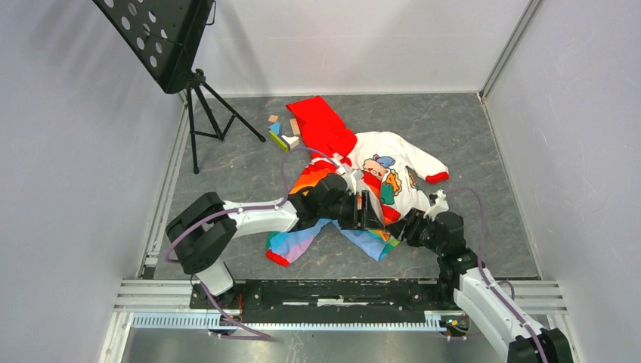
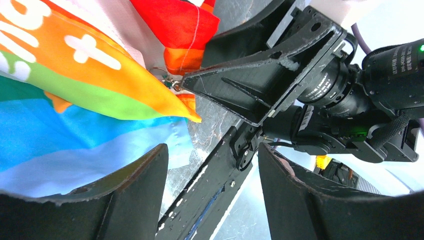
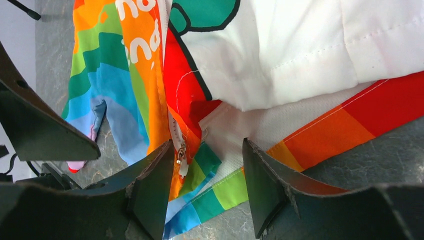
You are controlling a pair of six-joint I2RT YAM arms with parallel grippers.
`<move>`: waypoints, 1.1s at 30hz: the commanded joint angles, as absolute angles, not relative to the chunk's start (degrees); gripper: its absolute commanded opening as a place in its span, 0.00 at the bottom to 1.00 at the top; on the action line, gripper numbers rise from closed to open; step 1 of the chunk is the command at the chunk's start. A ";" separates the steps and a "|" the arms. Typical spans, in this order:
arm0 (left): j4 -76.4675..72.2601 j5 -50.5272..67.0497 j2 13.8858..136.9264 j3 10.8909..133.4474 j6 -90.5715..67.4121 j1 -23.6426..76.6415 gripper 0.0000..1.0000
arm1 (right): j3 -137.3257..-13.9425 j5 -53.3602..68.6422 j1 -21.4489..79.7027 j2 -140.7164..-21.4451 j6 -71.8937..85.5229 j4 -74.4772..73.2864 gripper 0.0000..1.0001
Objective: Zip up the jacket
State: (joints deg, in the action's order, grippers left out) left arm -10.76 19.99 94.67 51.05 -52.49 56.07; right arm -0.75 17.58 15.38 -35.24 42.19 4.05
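You've got 1 jacket on the worktop. Your 2 grabbers, left pincer and right pincer, both gape apart.

Left arm reaches right from its base, elbow folded, wrist low at mid-scene. Right arm angles in toward the far left. Left gripper: fingers spread, nothing clamped. Right gripper: fingers apart, not gripping. The two grippers sit close together, tips nearly facing.

jacket: rainbow stripes, white panels | hood: red | table: grey, seemingly marbled
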 commanded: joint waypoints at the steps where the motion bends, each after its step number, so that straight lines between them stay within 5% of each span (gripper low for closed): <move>1: -12.04 21.75 92.01 51.17 -49.14 54.54 0.72 | 1.84 18.27 15.27 -33.46 39.61 -4.95 0.58; 7: -12.44 23.33 92.26 51.84 -48.78 53.35 0.72 | 1.47 20.14 15.28 -29.03 40.56 -7.47 0.50; 16: -15.58 25.12 93.46 50.93 -50.36 53.33 0.72 | 0.42 23.23 15.28 -28.01 42.73 -9.37 0.62; 24: -17.21 25.48 93.71 50.02 -50.97 53.04 0.72 | 2.47 28.21 15.25 -24.90 48.25 -9.20 0.44; 33: -17.49 25.88 93.23 49.48 -51.16 52.74 0.72 | 2.81 27.48 15.30 -25.87 46.79 -12.78 0.55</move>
